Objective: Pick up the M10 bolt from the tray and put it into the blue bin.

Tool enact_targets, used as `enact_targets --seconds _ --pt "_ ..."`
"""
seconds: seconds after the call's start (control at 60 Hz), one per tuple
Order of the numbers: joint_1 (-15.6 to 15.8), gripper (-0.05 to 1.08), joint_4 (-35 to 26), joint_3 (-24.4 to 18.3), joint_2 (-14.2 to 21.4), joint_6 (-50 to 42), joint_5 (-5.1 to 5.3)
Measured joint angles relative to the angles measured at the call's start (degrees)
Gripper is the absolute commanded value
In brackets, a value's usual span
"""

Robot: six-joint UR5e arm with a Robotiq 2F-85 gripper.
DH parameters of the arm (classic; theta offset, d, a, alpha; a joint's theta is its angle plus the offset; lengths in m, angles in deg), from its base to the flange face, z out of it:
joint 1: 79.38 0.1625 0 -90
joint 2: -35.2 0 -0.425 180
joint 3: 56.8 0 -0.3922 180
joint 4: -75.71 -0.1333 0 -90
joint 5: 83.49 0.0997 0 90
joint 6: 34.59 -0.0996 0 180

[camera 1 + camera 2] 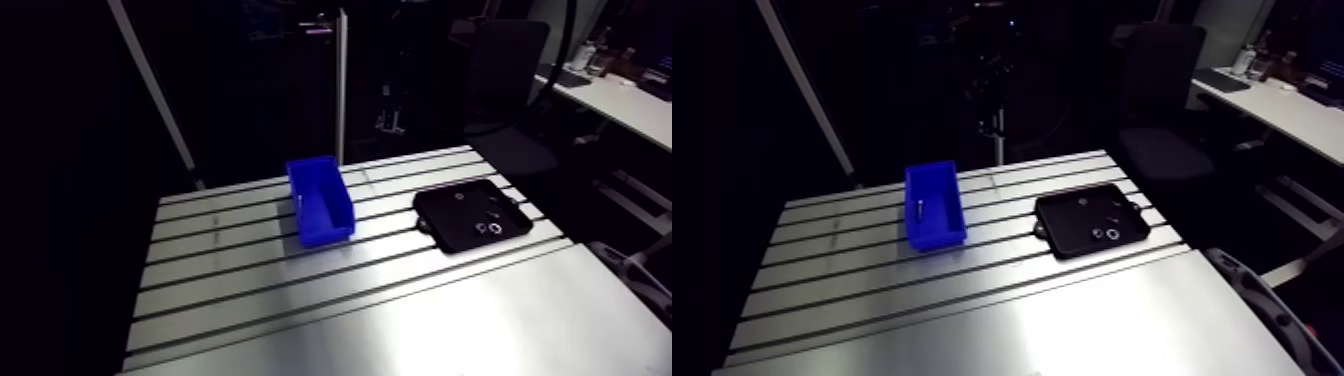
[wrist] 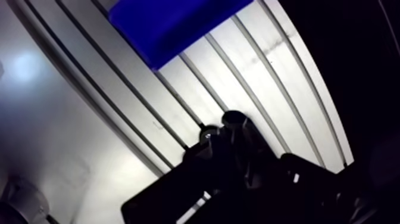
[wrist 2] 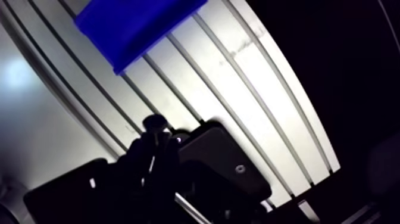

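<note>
Bolt (image 1: 915, 210) (small, silver) lies inside blue bin (image 1: 938, 239)

Surface: slotted aluminium table (image 1: 400, 320), glare on its near plain plate.
Seating: dark high-backed office chair (image 1: 505, 75), beyond the table's far right corner.
Furniture: white desk (image 1: 625, 105), far right.
Structure: pale slanted bar (image 1: 150, 85); pale upright post (image 1: 341, 90).
Light: room mostly dim.

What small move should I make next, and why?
Probably shift the tool along the black tray toward its small parts before descending: in the wrist view it hangs over the tray's edge facing the blue bin, and whether it holds anything is unclear.
</note>
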Motion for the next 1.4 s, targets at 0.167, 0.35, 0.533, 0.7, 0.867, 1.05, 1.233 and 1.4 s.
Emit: enact_targets --seconds 0.167,0.35,0.533,0.7,0.867,1.05,1.233,1.4 --pt "3.0 1.05 0.1 -0.1 -0.3 4.4 -0.05" --pt "6.3 1.05 0.3 -0.2 -1.0 8.5 -0.14" --pt "9.4 1.05 1.0 -0.2 -2.2 11.5 -0.21" --pt "11.7 1.05 3.6 0.0 -4.0 14.3 -0.34" --pt "12.6 1.05 6.6 0.2 -5.4 16.6 -0.51" --pt "12.7 1.04 8.9 0.4 -6.3 17.7 -1.25" --pt "12.7 1.04 9.9 0.6 -7.2 18.0 -1.87" --pt "12.6 1.04 10.2 0.8 -8.2 18.1 -2.23"
